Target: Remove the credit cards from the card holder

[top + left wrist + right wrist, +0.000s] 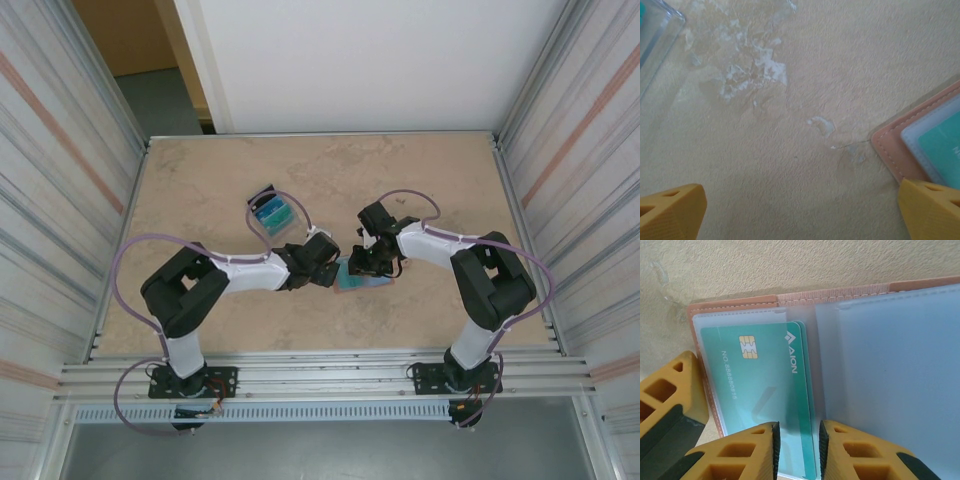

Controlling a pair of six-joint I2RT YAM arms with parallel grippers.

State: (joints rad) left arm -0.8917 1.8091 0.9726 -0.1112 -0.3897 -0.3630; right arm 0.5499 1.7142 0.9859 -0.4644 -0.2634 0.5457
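The salmon-pink card holder (735, 302) lies open on the table, its frosted pockets facing up. In its left pocket sits a teal credit card (755, 385) with a chip, and a second teal edge shows behind it. My right gripper (799, 440) hovers over the cards' right edge, jaws a narrow gap apart, nothing pinched. My left gripper (800, 215) is wide open over bare table, with its right finger (930, 210) at the holder's corner (895, 150). From above, the two grippers (325, 268) (362, 262) meet over the holder (352, 278).
A clear plastic box (272, 212) holding teal and blue cards stands behind the left gripper; its corner (655, 35) shows in the left wrist view. Ribbed metal walls flank the beige tabletop (200, 200). A metal rail runs along the near edge.
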